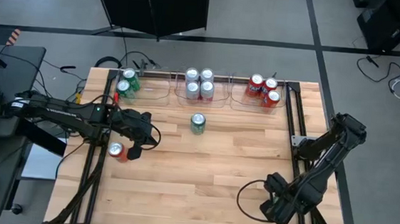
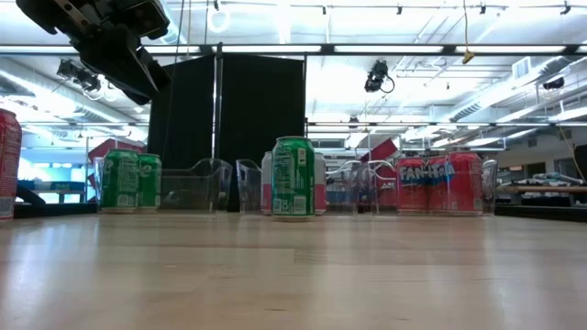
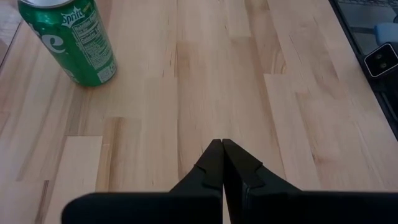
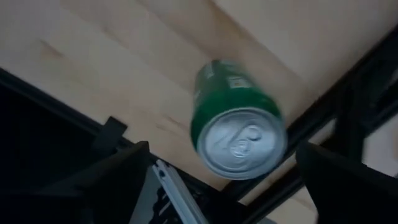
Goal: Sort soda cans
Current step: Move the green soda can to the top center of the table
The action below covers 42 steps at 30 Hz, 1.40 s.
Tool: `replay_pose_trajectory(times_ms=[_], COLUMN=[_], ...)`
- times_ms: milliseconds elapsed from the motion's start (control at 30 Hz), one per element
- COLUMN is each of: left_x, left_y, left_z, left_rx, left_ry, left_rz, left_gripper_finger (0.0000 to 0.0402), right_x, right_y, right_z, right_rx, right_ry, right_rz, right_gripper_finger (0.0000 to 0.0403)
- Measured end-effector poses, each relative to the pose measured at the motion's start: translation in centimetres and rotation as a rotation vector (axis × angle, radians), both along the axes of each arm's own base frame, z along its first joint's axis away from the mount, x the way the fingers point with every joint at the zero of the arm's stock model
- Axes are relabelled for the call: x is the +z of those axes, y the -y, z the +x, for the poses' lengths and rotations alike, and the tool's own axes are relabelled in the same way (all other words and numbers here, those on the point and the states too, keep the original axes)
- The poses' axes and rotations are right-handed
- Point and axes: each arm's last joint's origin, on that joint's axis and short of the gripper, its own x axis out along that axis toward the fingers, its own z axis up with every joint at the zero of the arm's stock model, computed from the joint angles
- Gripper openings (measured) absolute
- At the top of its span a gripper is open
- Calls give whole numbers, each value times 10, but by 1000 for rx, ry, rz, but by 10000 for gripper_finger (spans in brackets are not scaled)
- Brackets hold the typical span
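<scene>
Green can [image 4: 236, 124] sits loose below the wide-spread fingers of the right gripper [image 4: 221, 180] near the table's right edge, not yet gripped, while the left gripper [image 3: 222, 149] hangs pinched shut

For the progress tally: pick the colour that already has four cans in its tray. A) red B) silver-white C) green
B: in the high view the middle tray holds four silver-white cans, while the green cans in their tray number two and the red cans in theirs three.
</scene>
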Motion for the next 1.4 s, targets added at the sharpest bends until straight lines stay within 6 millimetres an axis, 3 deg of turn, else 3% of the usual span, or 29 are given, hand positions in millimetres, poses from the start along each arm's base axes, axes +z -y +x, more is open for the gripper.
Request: replay_pose_trajectory(times_ms=[167,367,767,1000,1400], left_x=[0,0,0,1,1], left_y=[0,0,0,0,0], left_z=[0,0,0,1,1], left_rx=[1,10,9,10,10], left_ry=[0,-1,1,10,10], left_rz=[0,-10,-10,-11,-11], left_gripper_finger=[1,1,1,1,1], right_x=[-15,-23,-23,-11,-10], right_y=[-5,-1,-1,2,9], right_z=[3,-4,0,11,4], right_rx=[13,16,32,39,39], right_ry=[20,-73,-53,18,-63], right_rz=[55,64,76,69,2], right_gripper_finger=[371,366,370,372,379])
